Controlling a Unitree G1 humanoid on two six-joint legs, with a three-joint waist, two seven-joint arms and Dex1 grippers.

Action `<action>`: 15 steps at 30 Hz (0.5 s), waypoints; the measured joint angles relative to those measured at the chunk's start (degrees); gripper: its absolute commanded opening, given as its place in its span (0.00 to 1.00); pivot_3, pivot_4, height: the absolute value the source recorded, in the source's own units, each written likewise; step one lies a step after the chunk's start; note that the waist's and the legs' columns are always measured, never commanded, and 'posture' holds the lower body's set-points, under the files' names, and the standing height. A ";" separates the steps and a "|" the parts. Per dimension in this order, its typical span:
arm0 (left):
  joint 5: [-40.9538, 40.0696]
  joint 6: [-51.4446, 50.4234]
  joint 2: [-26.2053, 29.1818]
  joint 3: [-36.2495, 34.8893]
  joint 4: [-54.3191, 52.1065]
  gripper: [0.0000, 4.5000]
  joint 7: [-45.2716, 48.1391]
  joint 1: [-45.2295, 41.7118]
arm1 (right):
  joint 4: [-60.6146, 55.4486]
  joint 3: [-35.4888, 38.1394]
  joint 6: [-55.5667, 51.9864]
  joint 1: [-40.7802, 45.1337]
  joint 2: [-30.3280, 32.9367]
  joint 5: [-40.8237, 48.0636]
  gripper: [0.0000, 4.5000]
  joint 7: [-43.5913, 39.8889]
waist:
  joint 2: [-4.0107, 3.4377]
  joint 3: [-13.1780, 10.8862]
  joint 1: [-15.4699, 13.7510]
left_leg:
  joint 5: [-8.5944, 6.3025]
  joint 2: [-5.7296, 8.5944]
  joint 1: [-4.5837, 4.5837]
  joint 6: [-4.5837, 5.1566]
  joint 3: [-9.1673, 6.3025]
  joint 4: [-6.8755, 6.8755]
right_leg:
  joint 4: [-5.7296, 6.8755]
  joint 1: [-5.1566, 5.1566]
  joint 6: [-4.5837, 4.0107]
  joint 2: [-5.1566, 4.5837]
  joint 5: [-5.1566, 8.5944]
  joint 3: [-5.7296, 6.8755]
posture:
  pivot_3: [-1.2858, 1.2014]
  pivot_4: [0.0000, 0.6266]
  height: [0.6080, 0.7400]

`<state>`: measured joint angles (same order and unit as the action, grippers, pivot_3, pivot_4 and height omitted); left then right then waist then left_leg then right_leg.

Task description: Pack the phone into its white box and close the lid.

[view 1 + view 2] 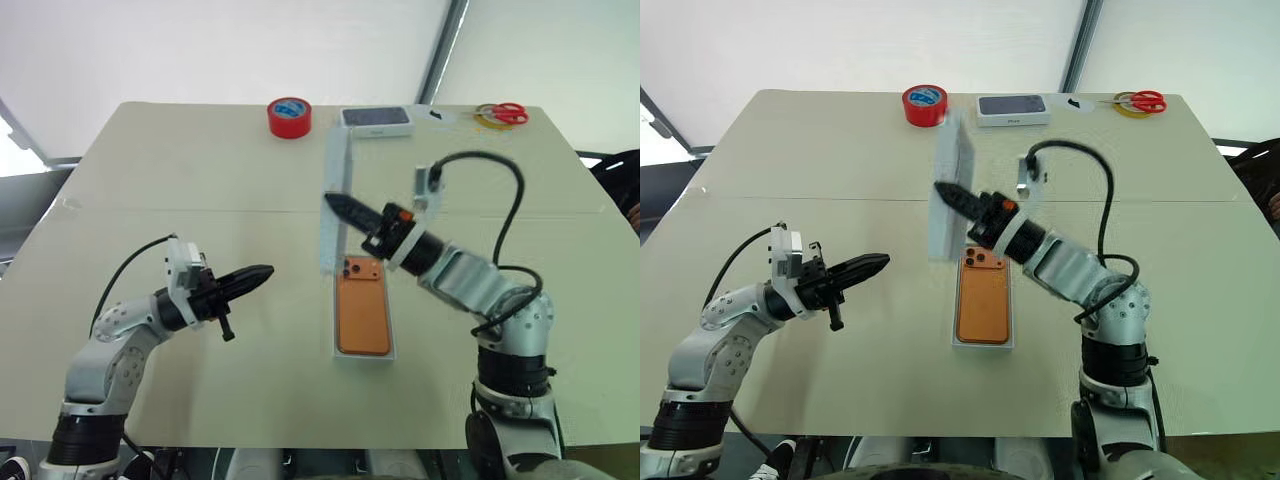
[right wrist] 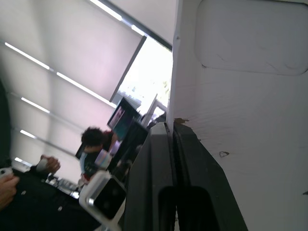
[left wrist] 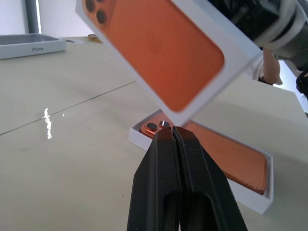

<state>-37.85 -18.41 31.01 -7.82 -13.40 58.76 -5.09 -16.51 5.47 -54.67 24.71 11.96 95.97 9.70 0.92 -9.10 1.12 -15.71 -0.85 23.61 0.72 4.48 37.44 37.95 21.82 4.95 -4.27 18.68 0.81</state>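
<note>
The orange phone [image 1: 362,312] lies lens-side up inside the white box [image 1: 364,359] at the table's middle. The lid [image 1: 337,170] stands on edge, tilted over the box's far end, its printed orange top [image 3: 163,53] facing my left side. My right gripper [image 1: 338,205] is shut on the lid's rim, and the lid's pale inside [image 2: 240,96] fills the space beside its fingers. My left gripper [image 1: 262,272] is shut with nothing in it, hovering left of the box and pointing toward it [image 3: 172,132].
At the table's far edge stand a red tape roll [image 1: 289,117], a small dark-topped white box [image 1: 377,120] and red-handled scissors [image 1: 503,114] on a yellow roll. A person [image 2: 94,144] sits in the room beyond the table.
</note>
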 measured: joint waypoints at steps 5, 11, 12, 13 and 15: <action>-1.68 -0.26 0.27 -2.64 -0.09 0.01 -0.76 -1.25 | 3.66 -5.80 -3.90 -3.73 3.09 10.49 0.00 -0.20 | -0.01 -0.01 0.07 | 0.00 0.00 0.00 -0.01 0.00 0.01 | 0.00 0.03 -0.01 -0.01 0.00 0.00 | 0.52 0.24 0.92; -2.89 -1.53 0.71 -4.17 -0.64 0.01 -1.40 -0.28 | 7.82 -9.48 -6.29 -3.17 5.45 13.90 0.00 -2.91 | 0.00 0.00 0.08 | 0.00 0.00 0.00 0.00 0.01 0.00 | -0.02 0.03 -0.01 -0.01 0.00 0.00 | 0.52 0.24 0.92; -2.83 -1.64 0.77 -4.00 -1.01 0.01 -1.31 0.39 | 9.23 -9.98 -6.45 -3.15 5.87 13.07 0.00 -3.04 | 0.00 0.00 0.08 | 0.00 0.00 0.00 0.00 0.01 0.00 | -0.02 0.03 -0.01 -0.01 0.00 0.00 | 0.52 0.24 0.92; -2.82 -1.74 0.81 -3.74 -1.32 0.01 -1.23 0.89 | 10.30 -10.51 -6.78 -3.16 6.46 12.36 0.00 -3.06 | -0.01 0.00 0.07 | 0.00 0.00 0.00 0.00 0.02 0.00 | -0.01 0.03 -0.01 -0.01 0.00 0.00 | 0.52 0.24 0.92; -2.63 -2.22 1.14 -2.79 -2.39 0.01 -1.17 2.53 | 12.04 -11.72 -7.59 -3.19 6.95 10.14 0.00 -3.59 | -0.01 -0.01 0.06 | 0.00 0.00 0.00 -0.01 0.02 -0.01 | -0.02 0.04 -0.01 -0.03 0.01 -0.01 | 0.52 0.24 0.92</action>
<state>-40.48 -20.63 32.15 -10.61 -15.79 57.59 -2.56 -4.47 -6.24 -62.26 21.52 18.91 106.11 6.11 0.91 -9.11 1.18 -15.71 -0.85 23.61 0.72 4.50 37.44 37.93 21.85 4.94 -4.29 18.69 0.80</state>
